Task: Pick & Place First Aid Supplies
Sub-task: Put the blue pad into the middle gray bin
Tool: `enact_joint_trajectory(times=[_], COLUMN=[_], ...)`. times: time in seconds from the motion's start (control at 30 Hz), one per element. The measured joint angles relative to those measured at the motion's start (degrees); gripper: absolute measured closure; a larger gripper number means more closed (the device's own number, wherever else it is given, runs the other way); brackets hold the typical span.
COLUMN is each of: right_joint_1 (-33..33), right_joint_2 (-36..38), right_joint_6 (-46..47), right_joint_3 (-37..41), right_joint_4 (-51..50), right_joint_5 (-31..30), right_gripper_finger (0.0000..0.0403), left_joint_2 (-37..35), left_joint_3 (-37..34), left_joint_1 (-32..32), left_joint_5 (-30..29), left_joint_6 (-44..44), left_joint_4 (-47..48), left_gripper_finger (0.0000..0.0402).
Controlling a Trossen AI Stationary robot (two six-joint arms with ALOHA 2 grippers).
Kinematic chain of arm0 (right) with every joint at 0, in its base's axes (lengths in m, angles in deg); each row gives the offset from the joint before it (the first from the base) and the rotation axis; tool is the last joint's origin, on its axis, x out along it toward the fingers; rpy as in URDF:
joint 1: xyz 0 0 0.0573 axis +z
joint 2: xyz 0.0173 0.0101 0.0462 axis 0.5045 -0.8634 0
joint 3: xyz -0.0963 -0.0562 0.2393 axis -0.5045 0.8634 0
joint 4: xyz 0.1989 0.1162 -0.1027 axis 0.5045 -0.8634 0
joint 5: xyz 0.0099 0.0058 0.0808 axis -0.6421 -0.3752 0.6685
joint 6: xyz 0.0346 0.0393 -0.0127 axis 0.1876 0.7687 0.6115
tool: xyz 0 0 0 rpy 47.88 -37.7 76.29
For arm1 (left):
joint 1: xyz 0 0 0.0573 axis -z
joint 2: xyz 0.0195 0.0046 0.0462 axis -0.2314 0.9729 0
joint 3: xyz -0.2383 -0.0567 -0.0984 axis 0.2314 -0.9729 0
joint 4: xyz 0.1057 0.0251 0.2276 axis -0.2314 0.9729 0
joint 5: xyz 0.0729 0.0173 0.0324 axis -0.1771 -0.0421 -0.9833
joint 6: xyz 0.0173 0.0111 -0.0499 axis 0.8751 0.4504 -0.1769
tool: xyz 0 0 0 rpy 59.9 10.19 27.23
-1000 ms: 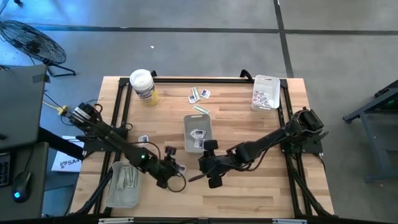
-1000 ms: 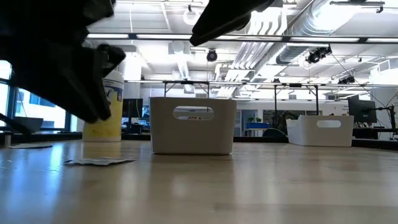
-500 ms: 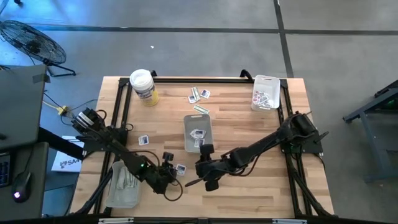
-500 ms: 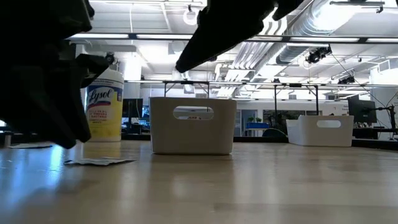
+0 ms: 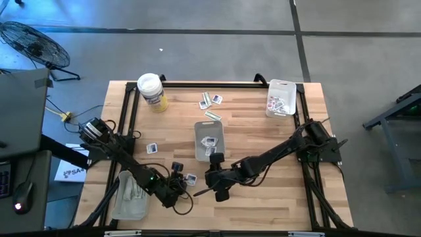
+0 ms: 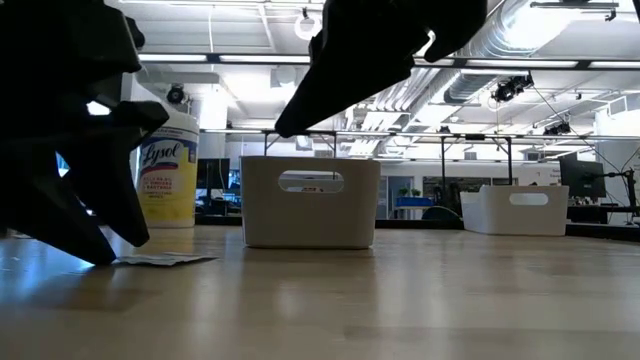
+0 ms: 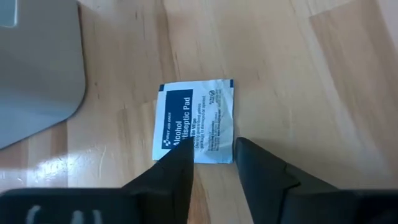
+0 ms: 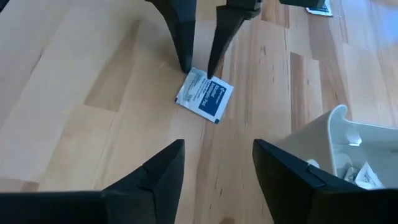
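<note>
grey floor (image 5: pixel 217 46), black fan (image 5: pixel 29 43), ceiling ducts (image 6: pixel 540 40)

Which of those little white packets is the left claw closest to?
The alcohol pad packet lying alone on the wood beside the left gripper, right at its open fingertips. The others lie farther off or inside trays.

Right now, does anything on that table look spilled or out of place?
Yes, a little. Small packets lie loose on the wood: a cluster near the far edge and one alcohol pad lying askew at the left gripper's fingertips. The trays hold others. Nothing looks damaged or wet.
</note>
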Motion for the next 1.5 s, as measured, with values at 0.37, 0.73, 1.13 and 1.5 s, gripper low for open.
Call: enact_joint_trajectory(times=[0.37,0.73,1.13,1.5], right_joint_1=[-0.12,0.03,3.18,6.9], right_joint_2=[-0.02,-0.02,-0.02,0.04], right_joint_6=[0.02,0.02,0.67,5.1], right_joint_3=[0.0,0.0,0.0,-0.02], right_joint_4=[0.19,0.14,-2.51,-8.9], right_joint_5=[0.68,0.72,0.21,-1.16], right_gripper_finger=[0.0219,0.0218,0.0228,0.0243], left_joint_2=[0.65,0.76,-3.54,-8.54], left_joint_3=[0.0,-0.57,-0.12,5.98], left_joint_1=[-3.76,-5.33,-4.76,-4.68], left_joint_5=[6.78,10.7,10.0,10.39], left_joint_6=[-3.37,-3.1,-0.15,1.4], left_joint_4=[0.25,0.0,2.03,8.53], left_gripper_finger=[0.0309,0.0398,0.0401,0.0401])
